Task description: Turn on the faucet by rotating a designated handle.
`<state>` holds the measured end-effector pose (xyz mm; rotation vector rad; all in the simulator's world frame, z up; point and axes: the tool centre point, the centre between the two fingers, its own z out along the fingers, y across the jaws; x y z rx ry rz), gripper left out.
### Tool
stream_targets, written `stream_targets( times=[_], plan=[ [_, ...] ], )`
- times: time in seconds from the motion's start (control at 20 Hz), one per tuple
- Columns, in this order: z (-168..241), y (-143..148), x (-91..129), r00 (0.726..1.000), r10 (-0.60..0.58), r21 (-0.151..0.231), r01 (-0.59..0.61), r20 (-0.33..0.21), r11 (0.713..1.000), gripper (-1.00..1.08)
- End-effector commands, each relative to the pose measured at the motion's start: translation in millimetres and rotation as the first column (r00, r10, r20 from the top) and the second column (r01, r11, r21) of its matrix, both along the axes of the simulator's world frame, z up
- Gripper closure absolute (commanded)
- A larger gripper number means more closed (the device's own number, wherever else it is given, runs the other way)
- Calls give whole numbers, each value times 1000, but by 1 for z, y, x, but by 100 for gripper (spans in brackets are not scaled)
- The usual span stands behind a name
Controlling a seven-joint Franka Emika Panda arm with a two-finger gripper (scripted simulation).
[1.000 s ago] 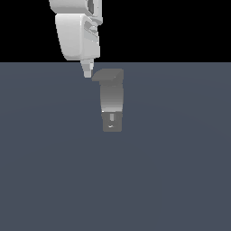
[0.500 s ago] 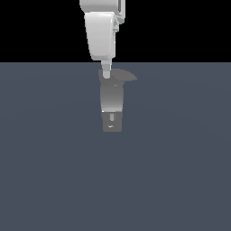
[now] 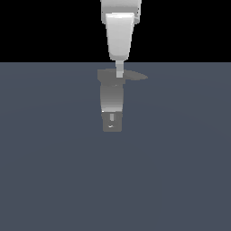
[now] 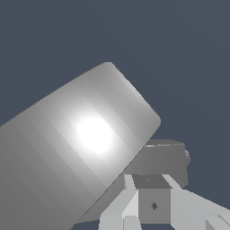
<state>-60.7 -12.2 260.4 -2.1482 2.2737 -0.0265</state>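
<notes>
A small grey faucet (image 3: 112, 106) is seen standing upright on a flat, dark blue-grey floor (image 3: 180, 171), near the far edge of that surface where it meets a black background. Its long axis is vertical: a lighter shaded middle section sits above a darker notched base block.

From the faucet's top, the handle (image 3: 133, 76) is seen as a thin, flat, dark-grey lever. Its long axis lies level, and its tapered tip points toward the exterior view's right.

No other object is seen on the floor around the faucet, and nothing is placed between the handle's tip and the open floor to its right.

The white gripper (image 3: 119, 71) is lowered from above, directly over the faucet's top. Its narrow tip is seen at the inner end of the handle, where the lever joins the body, and appears to touch or almost touch it; contact cannot be confirmed. The handle's free end extends to the right of the gripper.

In the wrist view, the faucet's cylinder (image 4: 76, 148) fills much of the frame, very close to the fingers (image 4: 130, 206). Whether the fingers are apart or together cannot be told.
</notes>
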Motion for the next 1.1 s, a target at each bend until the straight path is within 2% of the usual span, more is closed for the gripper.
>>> stream_targets(
  times=[0.0, 1.05],
  plan=[
    [-3, -14, 8, 1000, -10, 1, 10, 0, 1000, 108],
    [-11, -94, 53, 999, -32, 3, 32, -20, 999, 108]
  ],
)
